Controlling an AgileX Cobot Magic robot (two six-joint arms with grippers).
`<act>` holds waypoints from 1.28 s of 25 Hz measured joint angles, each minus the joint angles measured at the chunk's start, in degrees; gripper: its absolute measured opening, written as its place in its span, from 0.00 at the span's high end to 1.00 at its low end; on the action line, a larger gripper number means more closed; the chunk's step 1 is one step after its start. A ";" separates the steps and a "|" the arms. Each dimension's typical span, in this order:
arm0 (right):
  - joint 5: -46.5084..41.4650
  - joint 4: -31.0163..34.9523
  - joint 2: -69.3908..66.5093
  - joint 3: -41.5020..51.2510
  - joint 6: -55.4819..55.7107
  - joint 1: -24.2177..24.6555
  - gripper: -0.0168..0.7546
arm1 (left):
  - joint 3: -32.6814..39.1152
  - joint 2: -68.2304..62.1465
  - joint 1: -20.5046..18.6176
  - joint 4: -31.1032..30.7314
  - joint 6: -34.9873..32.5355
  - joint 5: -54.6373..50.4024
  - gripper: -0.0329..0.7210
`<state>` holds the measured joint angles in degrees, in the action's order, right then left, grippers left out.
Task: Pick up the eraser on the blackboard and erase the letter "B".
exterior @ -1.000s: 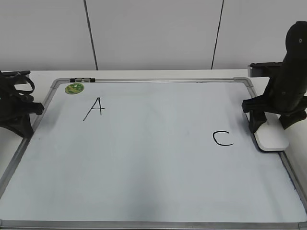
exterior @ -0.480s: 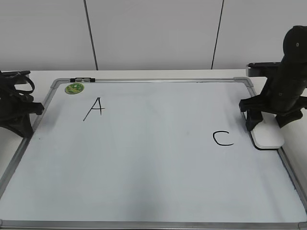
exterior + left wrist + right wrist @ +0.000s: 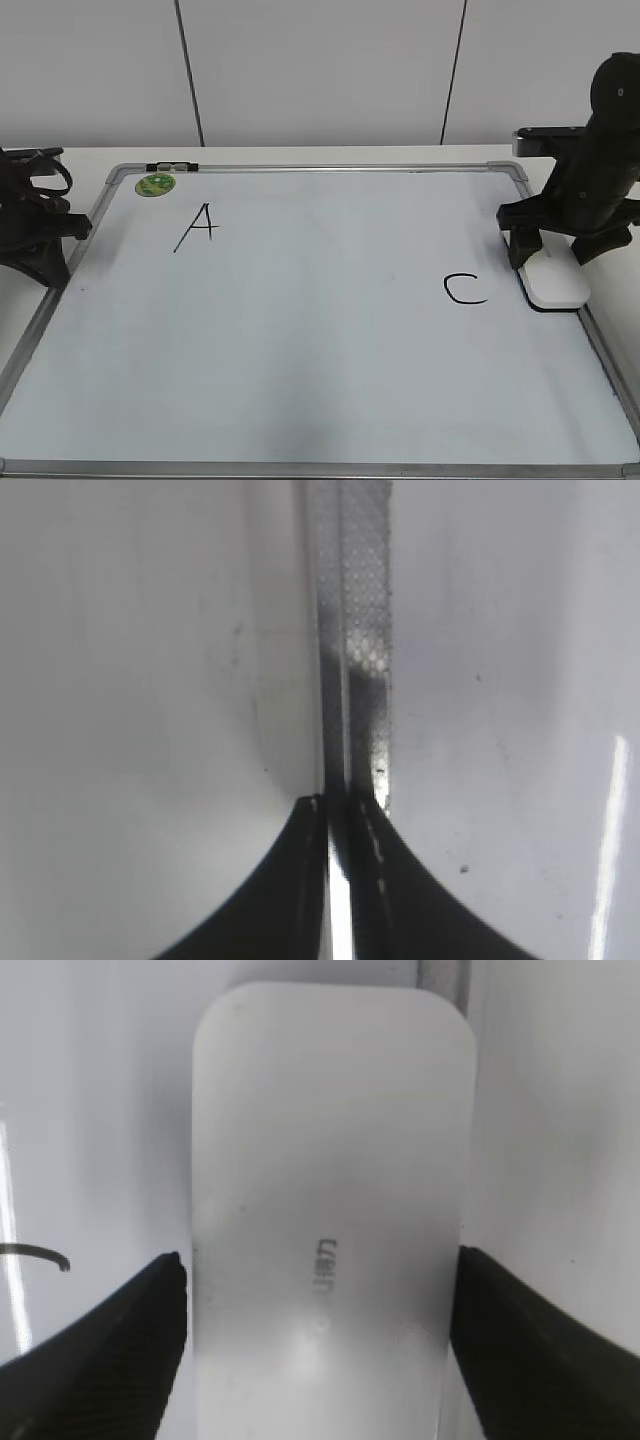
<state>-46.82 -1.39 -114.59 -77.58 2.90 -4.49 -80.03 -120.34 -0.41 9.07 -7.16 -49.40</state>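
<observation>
**Pincer astride the eraser, grip not yet made**

The right gripper [image 3: 320, 1290] stands apart, the eraser [image 3: 330, 1210] between its jaws on the blackboard [image 3: 320, 380] (right edge). Closing comes next. No letter "B" shows. Left of it lies "C" [image 3: 465, 290]; farther, "A" [image 3: 198, 228], a green magnet [image 3: 155, 184], the left gripper [image 3: 338, 805] together.

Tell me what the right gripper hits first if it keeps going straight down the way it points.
The eraser. The right gripper is open with a finger on each side of it, so the palm would likely meet the eraser's top, above the blackboard.
</observation>
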 joint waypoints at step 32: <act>-24.62 4.36 29.04 -21.65 -6.44 0.00 0.21 | -27.11 25.12 0.95 1.76 1.85 -21.91 0.31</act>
<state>-71.44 2.97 -85.56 -99.24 -3.54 -4.49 -107.14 -95.22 0.54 10.83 -5.31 -71.31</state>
